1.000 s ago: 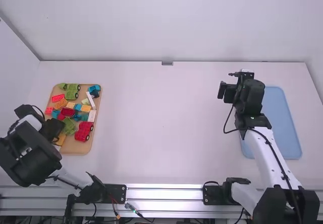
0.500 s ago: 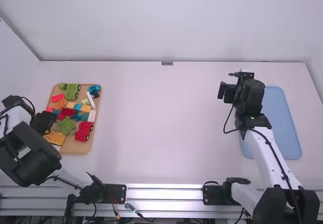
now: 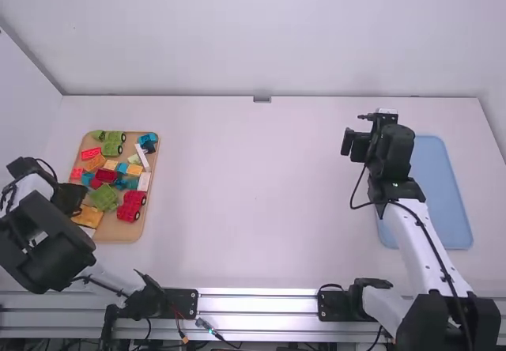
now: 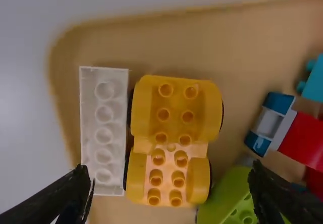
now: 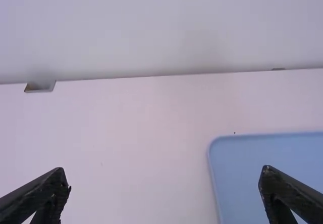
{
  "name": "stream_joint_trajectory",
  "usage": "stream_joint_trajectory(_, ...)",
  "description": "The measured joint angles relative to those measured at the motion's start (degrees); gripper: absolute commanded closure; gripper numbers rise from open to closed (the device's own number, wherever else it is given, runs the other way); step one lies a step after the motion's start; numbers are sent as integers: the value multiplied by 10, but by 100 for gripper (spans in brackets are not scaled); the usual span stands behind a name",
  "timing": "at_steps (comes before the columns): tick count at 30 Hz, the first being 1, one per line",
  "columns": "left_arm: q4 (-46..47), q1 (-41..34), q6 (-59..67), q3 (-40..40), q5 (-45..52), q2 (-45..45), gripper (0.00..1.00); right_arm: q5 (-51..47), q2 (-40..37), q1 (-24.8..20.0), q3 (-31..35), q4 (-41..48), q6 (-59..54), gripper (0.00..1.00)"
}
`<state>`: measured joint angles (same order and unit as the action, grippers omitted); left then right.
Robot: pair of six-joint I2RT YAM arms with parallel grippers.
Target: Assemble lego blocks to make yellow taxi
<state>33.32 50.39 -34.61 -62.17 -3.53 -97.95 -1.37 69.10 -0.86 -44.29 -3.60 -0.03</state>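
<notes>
The left end effector (image 3: 77, 211) has its fingers wide apart at the near end of the brown tray (image 3: 118, 235), right by the yellow wheeled block (image 4: 177, 105), which sits next to a long white block (image 4: 104, 128). Lots of red, green and blue blocks share that tray. Farther right, the right end effector (image 3: 378, 133), with its fingers apart too, is near the blue tray (image 3: 439, 197).

One wheeled block (image 4: 171, 103) is showing deep golden yellow with black wheels (image 4: 129, 109), one end pairing yellow-orange sides with a peach middle. A long block (image 4: 91, 133) is wearing white, patterned with a single line of rings. One tray (image 3: 118, 235) is showing tan, the other tray (image 3: 431, 169) light blue. One toy car (image 3: 113, 143) is showing green, another toy car (image 3: 131, 206) red.
</notes>
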Motion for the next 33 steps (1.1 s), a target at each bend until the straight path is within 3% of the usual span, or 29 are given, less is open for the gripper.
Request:
stream_joint_trajectory(10, 3, 0, 1, 0, 5, -3, 18, 2, 0, 0, 0, 0, 0, 1)
stream_joint_trajectory(25, -11, -4, 17, 0, 5, -76, 20, 0, 0, 0, 0, 0, -1, 1)
stream_joint_trajectory(33, -28, -49, 49, 0, 4, -76, 24, 2, 0, 0, 0, 1, 0, 1)
